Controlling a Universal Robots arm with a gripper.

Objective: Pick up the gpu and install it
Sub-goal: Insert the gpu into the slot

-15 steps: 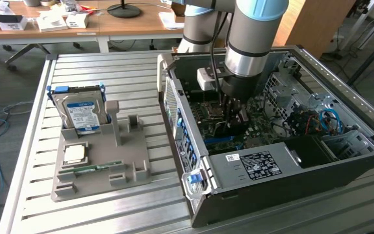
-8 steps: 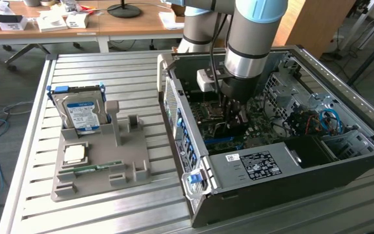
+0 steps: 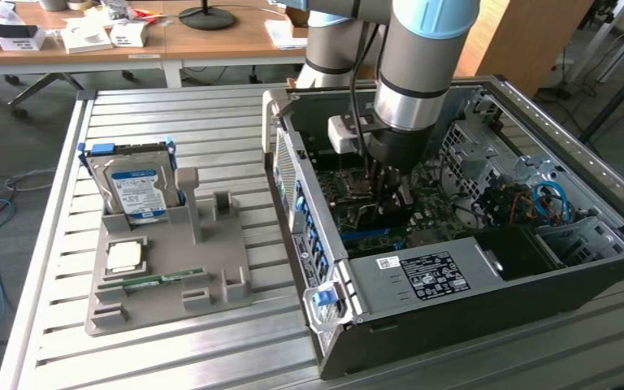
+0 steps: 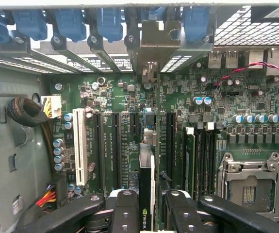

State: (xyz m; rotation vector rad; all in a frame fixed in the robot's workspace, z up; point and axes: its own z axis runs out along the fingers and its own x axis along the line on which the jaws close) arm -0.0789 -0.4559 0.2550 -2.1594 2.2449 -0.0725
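The gpu (image 4: 147,184) stands on edge over the green motherboard (image 4: 120,102) inside the open computer case (image 3: 442,276). Its thin dark edge runs away from the fingers to its silvery bracket (image 4: 155,36) at the case's rear slot wall. My gripper (image 4: 149,213) is shut on the card, a black finger (image 4: 124,208) on each side of it. The card lines up between the long black expansion slots (image 4: 116,145); whether it is seated I cannot tell. In the exterior view my gripper (image 3: 386,195) reaches straight down into the middle of the case.
A white slot (image 4: 80,145), memory slots (image 4: 192,160) and the processor socket (image 4: 248,187) flank the card. A cable bundle (image 4: 27,111) lies by the case wall. Outside, a grey fixture (image 3: 166,301) holds a blue-labelled hard drive (image 3: 139,187) and a memory stick (image 3: 166,279).
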